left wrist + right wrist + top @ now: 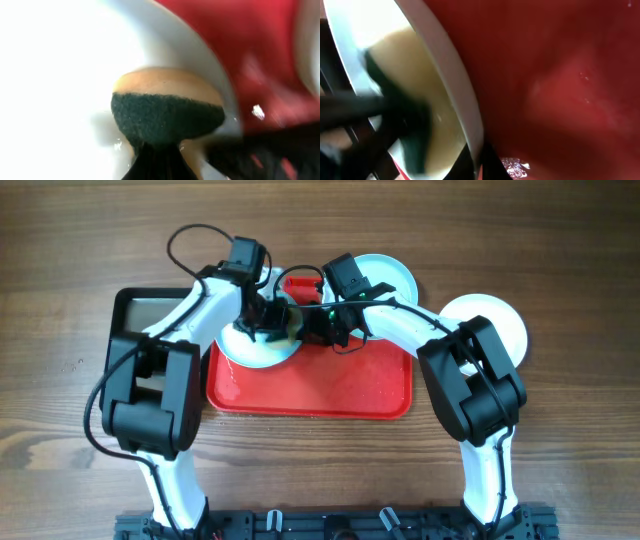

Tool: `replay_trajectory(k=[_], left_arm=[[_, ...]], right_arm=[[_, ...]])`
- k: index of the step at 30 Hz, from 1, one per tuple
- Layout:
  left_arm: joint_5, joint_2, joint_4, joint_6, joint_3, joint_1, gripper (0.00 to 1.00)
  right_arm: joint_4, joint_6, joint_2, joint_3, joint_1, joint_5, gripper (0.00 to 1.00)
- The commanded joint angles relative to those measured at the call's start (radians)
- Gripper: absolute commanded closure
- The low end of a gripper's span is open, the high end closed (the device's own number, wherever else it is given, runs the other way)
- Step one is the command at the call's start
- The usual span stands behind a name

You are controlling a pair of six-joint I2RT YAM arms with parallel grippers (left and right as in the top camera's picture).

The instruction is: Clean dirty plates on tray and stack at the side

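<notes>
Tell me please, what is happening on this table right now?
The robot is scrubbing a dish. The left jaws hold a sponge and press it on a plate that lies at the left end of the red tray. The right jaws seem to pinch this plate's rim to steady it. A second plate waits at the tray's far right corner. A third plate lies on the table to the right, off the tray, partly hidden by the right arm.
</notes>
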Motion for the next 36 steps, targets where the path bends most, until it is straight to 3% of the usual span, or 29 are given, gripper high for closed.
replay_trajectory(k=[1, 6, 13, 18, 27, 36], left_arm=[[-0.61, 0.027, 0.008, -0.349, -0.01, 0.018, 0.96], [-0.687, 0.027, -0.13, -0.473, 0.021, 0.025, 0.96], [-0.591, 0.014, -0.383, -0.451, 0.222, 0.054, 0.96], [-0.456, -0.005, -0.408, -0.354, 0.386, 0.068, 0.96], [-0.458, -0.007, -0.415, -0.353, 0.415, 0.08, 0.96], [-0.452, -0.007, -0.418, -0.354, 0.415, 0.126, 0.96]], right_arm=[[-0.014, -0.002, 0.045, -0.013, 0.009, 0.01, 0.96], [-0.018, -0.006, 0.045, -0.013, 0.009, 0.01, 0.96], [-0.018, -0.006, 0.045, -0.013, 0.009, 0.01, 0.96], [-0.018, -0.009, 0.045, -0.013, 0.009, 0.01, 0.96], [-0.026, -0.065, 0.007, -0.004, 0.01, 0.013, 0.96], [-0.321, -0.18, -0.339, -0.004, 0.035, 0.502, 0.96]])
